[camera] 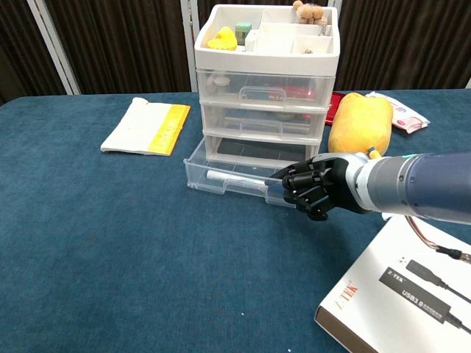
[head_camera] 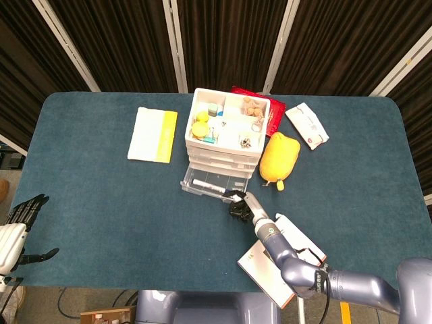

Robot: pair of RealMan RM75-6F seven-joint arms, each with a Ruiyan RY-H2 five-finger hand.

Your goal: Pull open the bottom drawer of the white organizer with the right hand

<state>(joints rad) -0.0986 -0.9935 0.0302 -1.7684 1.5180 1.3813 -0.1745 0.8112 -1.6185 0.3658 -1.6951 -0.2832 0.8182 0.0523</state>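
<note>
Right hand point(camera: 315, 193) fingers curled at front edge of bottom drawer point(camera: 221, 173) of white organizer point(camera: 267, 88), apparently hooking it; grip partly hidden. Pull straight toward robot, level, so stack stays put. Left hand point(head_camera: 17, 223) idle, fingers apart.

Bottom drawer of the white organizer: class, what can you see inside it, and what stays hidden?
Inside the pulled-out bottom drawer lies a long white pen-like item. The right hand covers its front right corner, and the drawer's back stays hidden under the organizer.
</note>
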